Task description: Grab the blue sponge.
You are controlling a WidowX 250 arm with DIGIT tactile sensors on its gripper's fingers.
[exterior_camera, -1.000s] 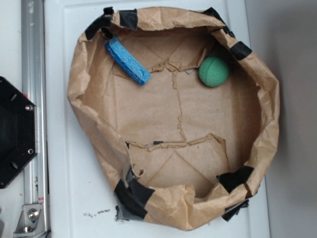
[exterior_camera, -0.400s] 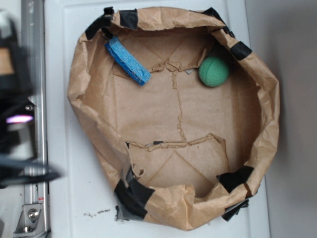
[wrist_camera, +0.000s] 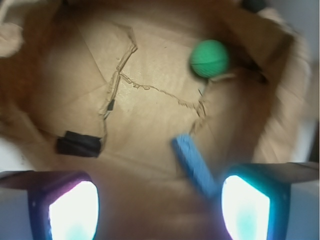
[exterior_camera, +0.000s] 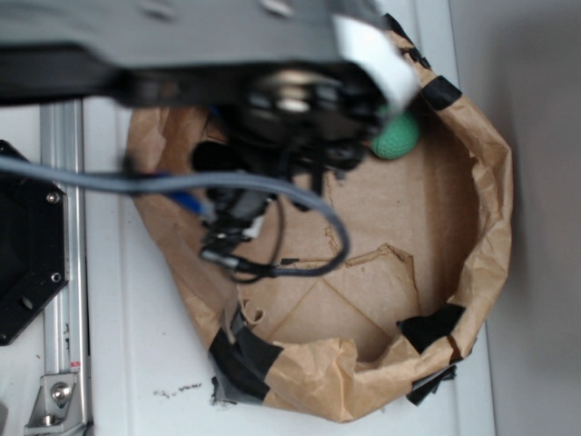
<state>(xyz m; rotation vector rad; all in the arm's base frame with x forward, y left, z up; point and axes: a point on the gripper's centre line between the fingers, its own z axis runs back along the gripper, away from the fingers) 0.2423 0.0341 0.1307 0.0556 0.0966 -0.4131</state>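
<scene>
Wrist view, item one: blue sponge [wrist_camera: 194, 166], a bright blue, narrow elongated slab, motion-blurred, lying on the paper floor at about 5 o'clock from the middle of the frame, its long axis running from 11 to 5 o'clock. Its lower end passes just beside the right finger pad [wrist_camera: 246, 210] of the end effector [wrist_camera: 160, 210]; contact between them cannot be told. The two pads sit far apart at the frame's bottom corners with bare paper between them, so the end effector is spread wide and grips nothing.

Item two: green ball [wrist_camera: 209, 58], round, matte, at about 1 o'clock, well apart from the sponge.

Item three: brown paper bag [wrist_camera: 150, 115], rolled down into a shallow basin; creased kraft paper with a ragged torn seam across the floor and patches of black tape [wrist_camera: 77, 145] at 9 o'clock.

Exterior view: the robot arm [exterior_camera: 245, 54], dark and blurred, with a grey cable [exterior_camera: 118, 182] looping from it, covers the upper left of the bag [exterior_camera: 472, 218]. Only a sliver of blue shows under the arm near 9 o'clock; the ball [exterior_camera: 397, 136] peeks out at 2 o'clock. Black tape [exterior_camera: 241, 350] binds the crumpled rim. The bag rests on a white bench [exterior_camera: 136, 363], beside a metal rail [exterior_camera: 64, 272] and a black base plate [exterior_camera: 27, 245] at the left edge.
</scene>
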